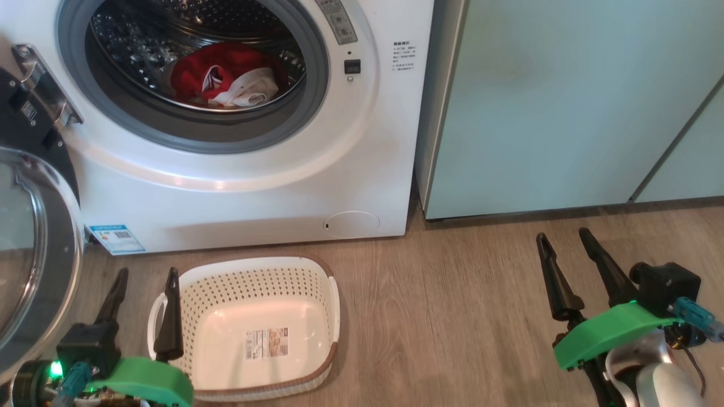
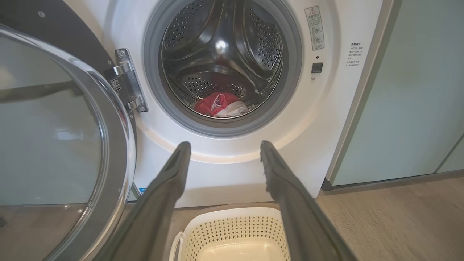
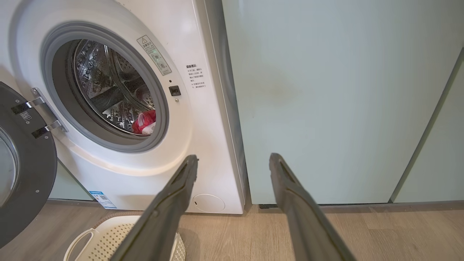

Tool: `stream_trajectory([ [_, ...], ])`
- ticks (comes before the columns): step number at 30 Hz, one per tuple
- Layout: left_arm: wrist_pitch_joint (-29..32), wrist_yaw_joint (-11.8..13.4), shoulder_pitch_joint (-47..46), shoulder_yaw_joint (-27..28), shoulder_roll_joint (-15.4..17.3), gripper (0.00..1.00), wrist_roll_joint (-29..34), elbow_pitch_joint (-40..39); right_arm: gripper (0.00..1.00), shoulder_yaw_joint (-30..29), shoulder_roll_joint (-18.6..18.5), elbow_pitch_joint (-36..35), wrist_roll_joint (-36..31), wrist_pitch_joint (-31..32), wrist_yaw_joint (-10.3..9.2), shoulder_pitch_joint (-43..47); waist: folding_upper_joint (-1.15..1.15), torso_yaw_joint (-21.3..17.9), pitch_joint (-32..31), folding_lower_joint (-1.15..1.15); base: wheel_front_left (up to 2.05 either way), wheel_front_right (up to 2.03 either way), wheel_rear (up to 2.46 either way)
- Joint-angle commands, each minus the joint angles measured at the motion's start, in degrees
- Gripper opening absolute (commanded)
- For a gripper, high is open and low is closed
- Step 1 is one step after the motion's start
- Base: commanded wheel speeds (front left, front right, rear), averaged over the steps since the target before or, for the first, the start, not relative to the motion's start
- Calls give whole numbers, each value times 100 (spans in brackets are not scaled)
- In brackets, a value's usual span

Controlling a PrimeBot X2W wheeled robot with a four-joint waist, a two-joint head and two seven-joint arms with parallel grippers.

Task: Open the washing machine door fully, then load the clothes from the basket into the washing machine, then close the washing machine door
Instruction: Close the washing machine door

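The white washing machine [image 1: 249, 186] stands with its round door [image 1: 34, 249] swung wide open at the left; the door [image 2: 61, 145] has a black rim and clear glass. Red and white clothes [image 1: 226, 76] lie inside the steel drum, also seen as clothes [image 2: 221, 106] and clothes [image 3: 145, 121]. The cream perforated basket [image 1: 169, 316] sits on the floor before the washer with only a label on its bottom. My left gripper [image 1: 146, 277] is open, low beside the basket's left side. My right gripper [image 1: 565, 236] is open above the floor at the right, holding nothing.
Pale mint-green cabinets [image 1: 565, 107] stand right of the washer. Wood-look floor [image 1: 441, 316] spreads between the basket and my right arm. The door hinge [image 1: 42, 85] juts out at the washer's left.
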Motion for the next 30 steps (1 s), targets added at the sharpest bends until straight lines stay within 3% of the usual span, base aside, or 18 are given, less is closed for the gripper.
stream_trajectory([
  [1,-23,24,-243,191,129,100,19,-168,100,114,-21,-211,-31,-33,0,-152,0,1,-1,-1,-164,164,0],
  [14,-55,19,-265,154,167,100,-27,-138,100,91,-18,-193,-15,-35,0,-150,0,35,17,-1,-162,162,0],
  [30,-57,55,-278,122,217,100,-66,-115,100,101,-17,-163,32,-73,0,-157,0,69,25,-1,-12,12,0],
])
